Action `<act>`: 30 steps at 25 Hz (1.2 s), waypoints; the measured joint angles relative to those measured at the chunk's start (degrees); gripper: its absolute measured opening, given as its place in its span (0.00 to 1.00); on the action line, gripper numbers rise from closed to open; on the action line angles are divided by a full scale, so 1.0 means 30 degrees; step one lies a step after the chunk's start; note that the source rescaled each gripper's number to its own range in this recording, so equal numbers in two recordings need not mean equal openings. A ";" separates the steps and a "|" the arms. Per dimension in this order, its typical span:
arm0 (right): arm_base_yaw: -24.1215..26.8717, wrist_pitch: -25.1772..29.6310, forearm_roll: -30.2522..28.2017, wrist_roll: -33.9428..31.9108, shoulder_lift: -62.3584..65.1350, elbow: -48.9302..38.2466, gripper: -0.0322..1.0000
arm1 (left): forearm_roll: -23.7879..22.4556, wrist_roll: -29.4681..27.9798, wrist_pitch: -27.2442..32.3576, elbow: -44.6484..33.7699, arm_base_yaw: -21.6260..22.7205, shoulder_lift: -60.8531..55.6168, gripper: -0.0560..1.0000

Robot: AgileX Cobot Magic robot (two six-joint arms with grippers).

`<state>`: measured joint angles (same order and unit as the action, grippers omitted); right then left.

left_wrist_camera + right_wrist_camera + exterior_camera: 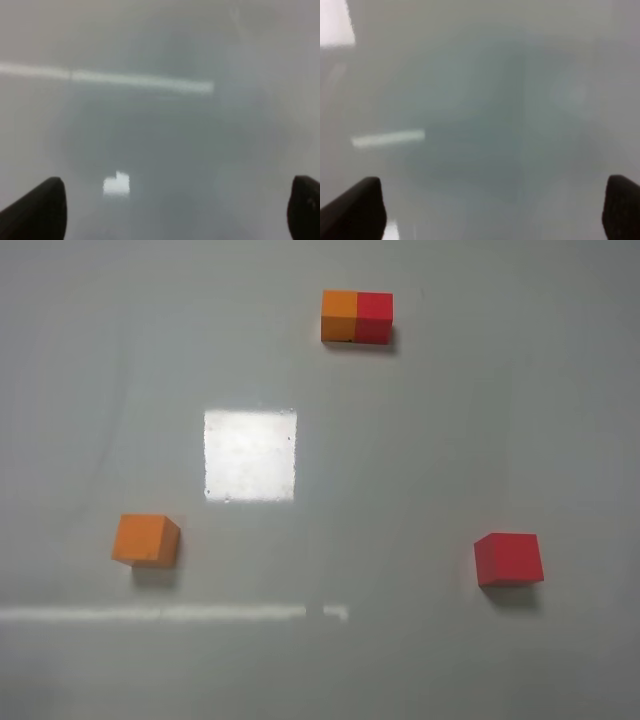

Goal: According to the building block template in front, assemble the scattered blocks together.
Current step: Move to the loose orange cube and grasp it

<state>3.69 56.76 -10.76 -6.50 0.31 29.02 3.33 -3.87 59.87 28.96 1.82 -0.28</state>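
In the exterior high view the building block template (357, 317), a small bar with an orange left half and a red right half, lies at the far middle of the grey table. The orange cube (146, 539) sits at the near left, the red cube (509, 559) at the near right, far apart. No arm shows in that view. In the left wrist view my left gripper (175, 210) is open, its dark fingertips (40, 207) wide apart over bare table. In the right wrist view my right gripper (492, 210) is open too, fingertips (357, 207) apart, holding nothing.
The grey table (420, 460) carries a bright square light reflection (250, 455) at its middle and a pale reflected strip (170, 613) near the front. Both wrist views are blurred and show only bare surface with reflections.
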 joint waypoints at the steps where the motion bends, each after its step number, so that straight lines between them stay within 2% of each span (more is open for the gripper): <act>1: 0.0000 0.0000 0.0000 0.0000 0.0000 0.0000 1.00 | 0.0000 0.0000 0.0000 0.0000 0.0000 0.0000 0.98; 7: 0.0000 0.0000 0.0000 0.0000 0.0000 0.0000 1.00 | 0.0000 0.0000 0.0000 0.0000 0.0000 0.0000 0.83; 11: 0.0000 0.0000 0.0209 0.0364 0.0000 0.0000 1.00 | 0.0000 0.0000 0.0000 0.0000 0.0000 0.0000 0.82; 16: 0.0000 0.0146 0.1452 0.3153 -0.2696 0.1246 1.00 | 0.0000 0.0000 0.0000 0.0000 0.0000 0.0000 0.83; 21: -0.0669 -0.0172 0.2858 0.6642 -0.7263 0.4722 1.00 | -0.0018 0.0000 0.0000 0.0000 0.0000 0.0000 0.53; 25: -0.3073 0.0435 0.3323 0.9749 -1.0599 0.8481 1.00 | -0.0036 0.0000 0.0000 0.0000 0.0000 0.0000 0.36; 30: -0.6074 0.0975 0.2600 1.1214 -1.4967 1.2257 1.00 | -0.0036 0.0000 0.0000 0.0000 0.0000 0.0000 0.21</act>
<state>-14.54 59.69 -2.96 27.14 -44.59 65.79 3.22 -3.87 59.87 28.96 1.82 -0.28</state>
